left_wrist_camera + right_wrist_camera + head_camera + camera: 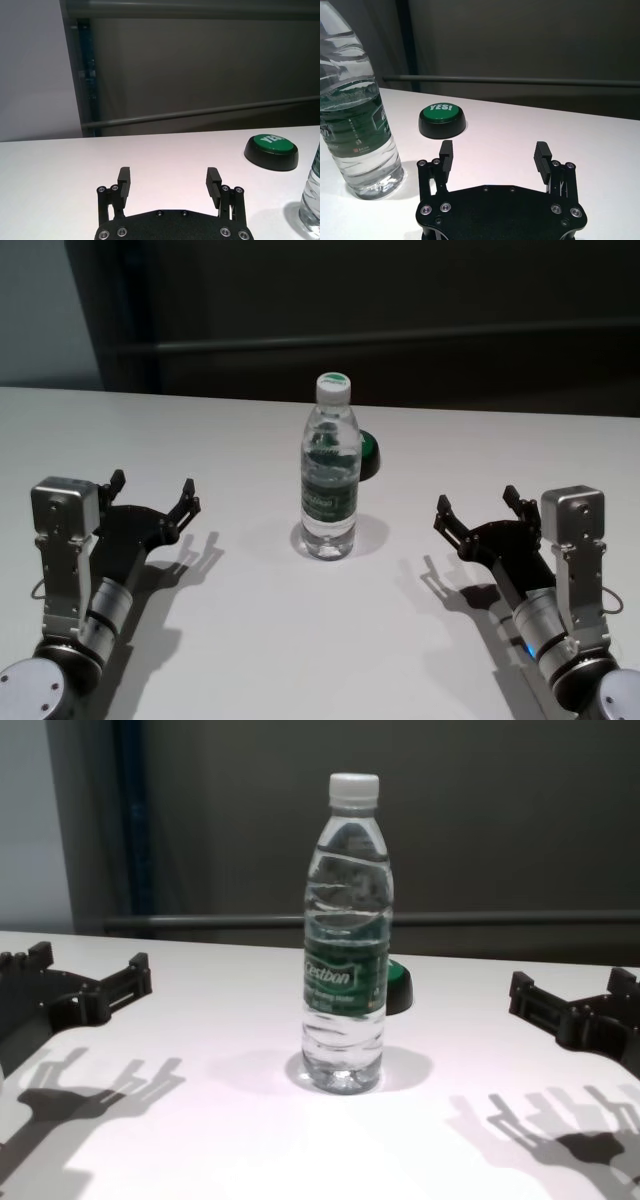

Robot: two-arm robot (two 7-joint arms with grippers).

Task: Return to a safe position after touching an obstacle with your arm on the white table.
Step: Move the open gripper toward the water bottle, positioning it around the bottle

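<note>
Bottle point(330, 468) stands upright on the white table point(250, 640); left gripper point(153, 492) and right gripper point(478, 504) are both spread, well apart from it.

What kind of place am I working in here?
Probably a lab test bench: a bare white table with only a water bottle and a green "YES!" push-button, dark wall behind.

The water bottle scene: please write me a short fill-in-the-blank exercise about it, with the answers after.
1. The water bottle stands ____ on the white table.
2. The bottle's screw cap is ____ in colour.
3. The green push-button shows the word ____.
4. The left gripper and the right gripper both have their jaws ____, holding nothing.

Answers: upright; white; YES; open
</note>
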